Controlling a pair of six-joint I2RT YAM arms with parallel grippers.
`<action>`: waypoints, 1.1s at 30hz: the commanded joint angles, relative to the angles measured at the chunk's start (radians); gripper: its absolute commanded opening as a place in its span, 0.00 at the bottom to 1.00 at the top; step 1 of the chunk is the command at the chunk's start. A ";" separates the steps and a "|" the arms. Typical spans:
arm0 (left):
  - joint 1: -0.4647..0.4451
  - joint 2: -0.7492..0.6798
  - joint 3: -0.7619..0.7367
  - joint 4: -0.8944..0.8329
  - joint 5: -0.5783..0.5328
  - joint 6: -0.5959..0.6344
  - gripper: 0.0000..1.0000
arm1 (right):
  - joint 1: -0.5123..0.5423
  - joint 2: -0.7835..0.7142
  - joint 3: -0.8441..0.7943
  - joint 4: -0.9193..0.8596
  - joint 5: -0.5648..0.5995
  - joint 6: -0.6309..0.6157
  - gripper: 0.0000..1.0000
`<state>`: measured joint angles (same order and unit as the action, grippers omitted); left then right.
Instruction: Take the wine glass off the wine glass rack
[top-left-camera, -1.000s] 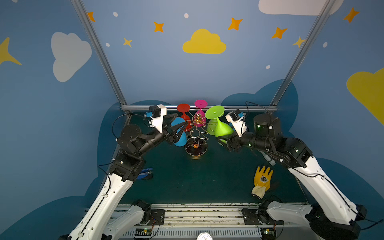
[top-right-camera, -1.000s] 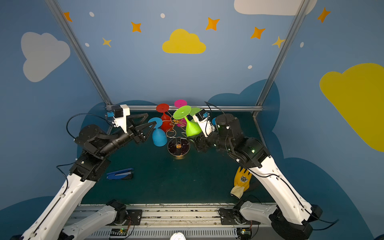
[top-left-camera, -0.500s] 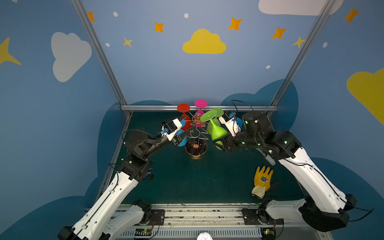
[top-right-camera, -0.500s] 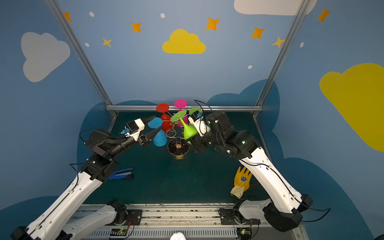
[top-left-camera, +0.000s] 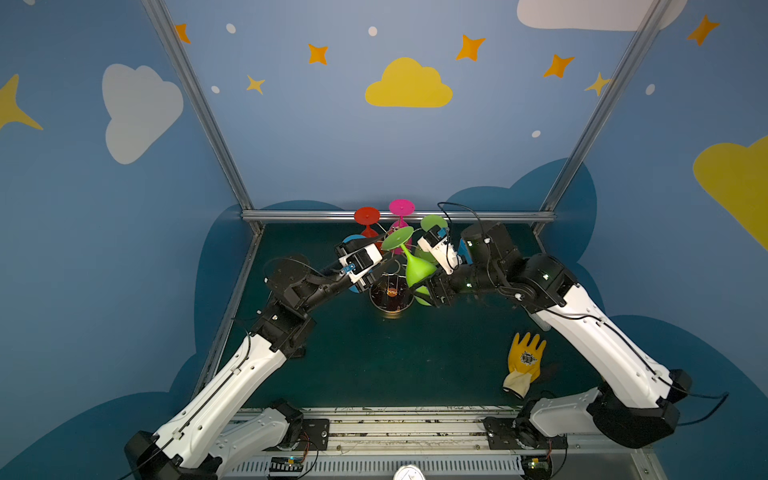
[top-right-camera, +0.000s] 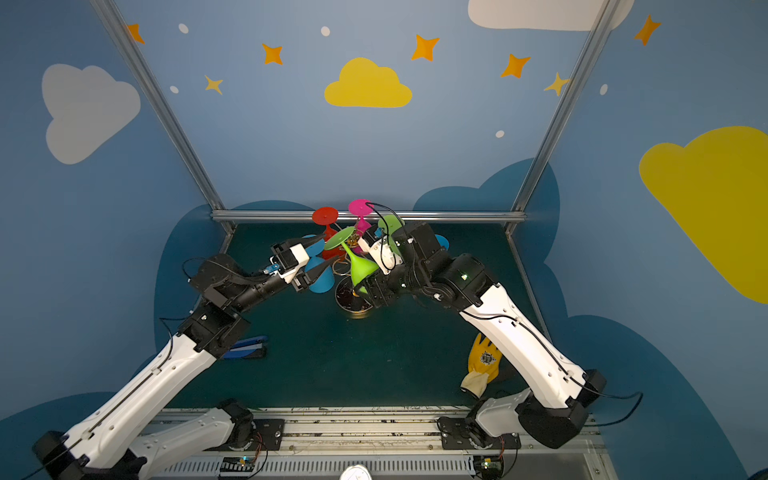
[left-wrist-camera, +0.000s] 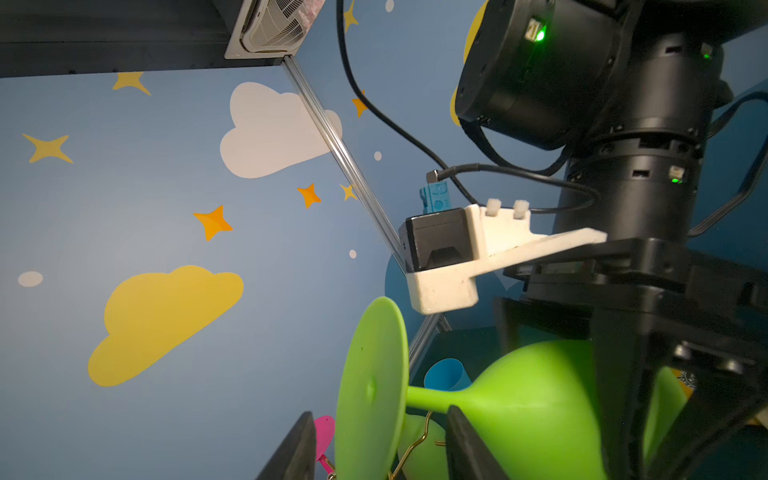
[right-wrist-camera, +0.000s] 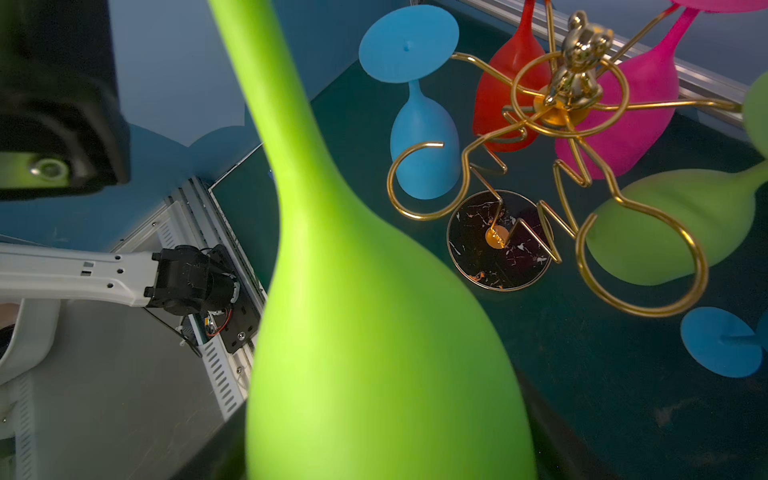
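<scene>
The lime green wine glass (top-left-camera: 417, 270) (top-right-camera: 360, 268) is off the rack and tilted, foot up, above the base. My right gripper (top-left-camera: 424, 291) (right-wrist-camera: 382, 436) is shut on its bowl (right-wrist-camera: 374, 332). The gold wire wine glass rack (top-left-camera: 390, 296) (right-wrist-camera: 573, 83) stands at the back middle, with two loops bare in the right wrist view. My left gripper (top-left-camera: 384, 251) (left-wrist-camera: 380, 415) is open; one finger is outside the glass's round foot (left-wrist-camera: 370, 390) and the other is by the stem, and I see no contact.
Red (top-left-camera: 367, 216), pink (top-left-camera: 401, 206), a second green (top-left-camera: 433, 223) and a blue glass (right-wrist-camera: 424, 158) hang upside down on the rack. Another blue glass (right-wrist-camera: 723, 345) is at the rack's right. A yellow glove (top-left-camera: 525, 359) lies front right, and a blue stapler (top-right-camera: 245, 347) lies left.
My left arm has swung in from the left to the green glass's foot and its jaws have narrowed. My right gripper has carried the green glass leftward and a little lower.
</scene>
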<state>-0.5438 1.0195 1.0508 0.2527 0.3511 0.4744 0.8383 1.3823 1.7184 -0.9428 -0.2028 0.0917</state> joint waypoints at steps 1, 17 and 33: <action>-0.004 0.004 0.009 0.034 -0.021 0.014 0.43 | 0.014 0.006 0.029 0.007 -0.015 0.008 0.20; -0.005 -0.015 -0.001 0.023 -0.068 -0.007 0.06 | 0.038 0.006 0.015 0.023 -0.034 0.021 0.30; -0.004 -0.083 -0.012 -0.081 -0.314 -0.307 0.03 | -0.051 -0.135 -0.120 0.293 -0.227 0.132 0.80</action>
<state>-0.5503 0.9642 1.0245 0.1585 0.1402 0.3374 0.8150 1.2980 1.6344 -0.7673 -0.3336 0.1719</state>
